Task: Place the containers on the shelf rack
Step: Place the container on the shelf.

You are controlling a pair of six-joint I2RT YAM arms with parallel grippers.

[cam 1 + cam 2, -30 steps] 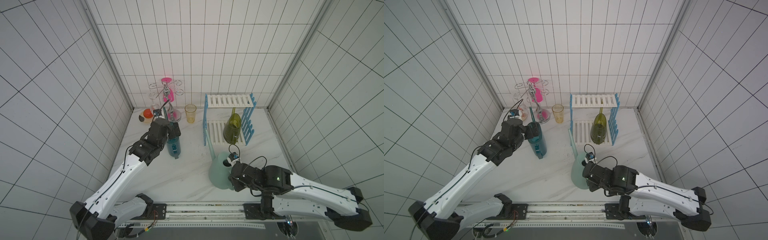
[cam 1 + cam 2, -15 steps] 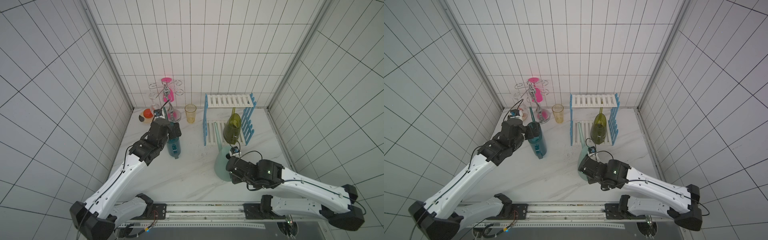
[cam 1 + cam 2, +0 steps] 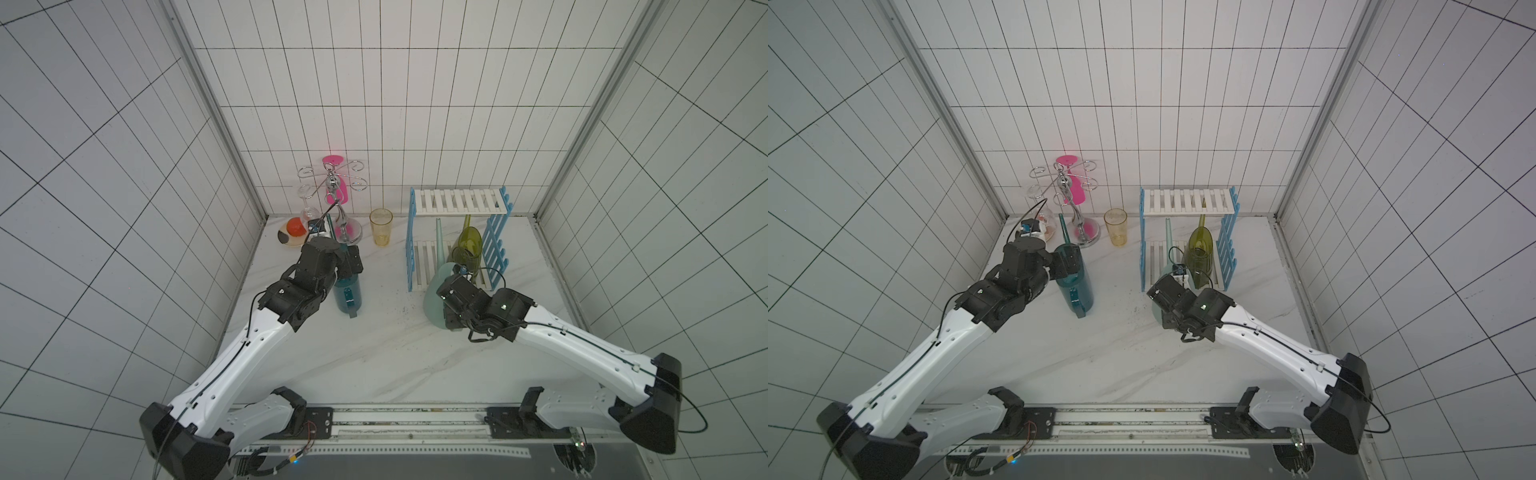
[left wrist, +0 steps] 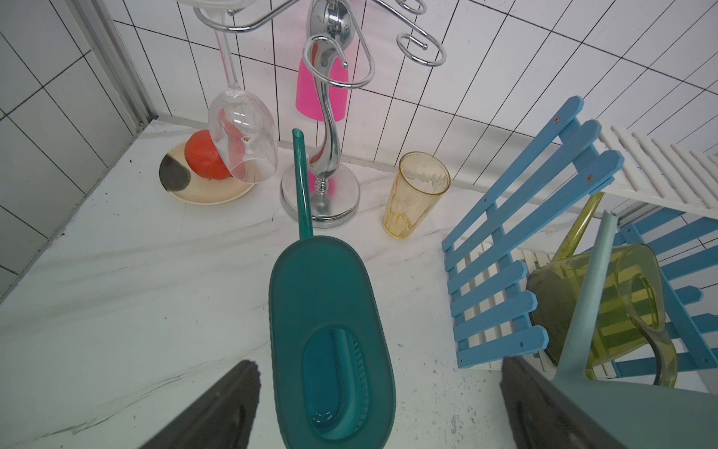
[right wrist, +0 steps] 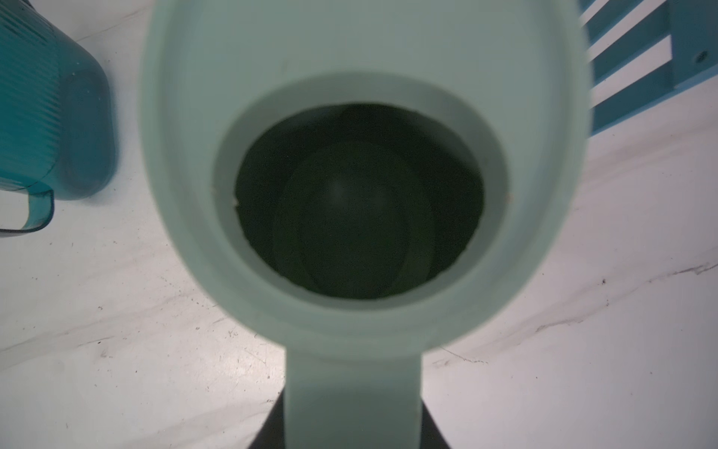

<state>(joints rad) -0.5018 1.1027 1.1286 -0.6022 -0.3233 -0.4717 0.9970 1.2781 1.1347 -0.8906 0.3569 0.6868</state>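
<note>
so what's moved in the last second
The right gripper, shut on the pale mint can, carried it toward the shelf rack; its spout now rises between the rack's side panels. The open left gripper, teal can and olive can stayed put.

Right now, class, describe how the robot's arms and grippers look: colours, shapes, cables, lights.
The left arm and right arm have smooth white shells with black joints and black shoulders. Thin black cables run along them and loop at the wrists. The left gripper and right gripper are black; a green light glows by the right one.
</note>
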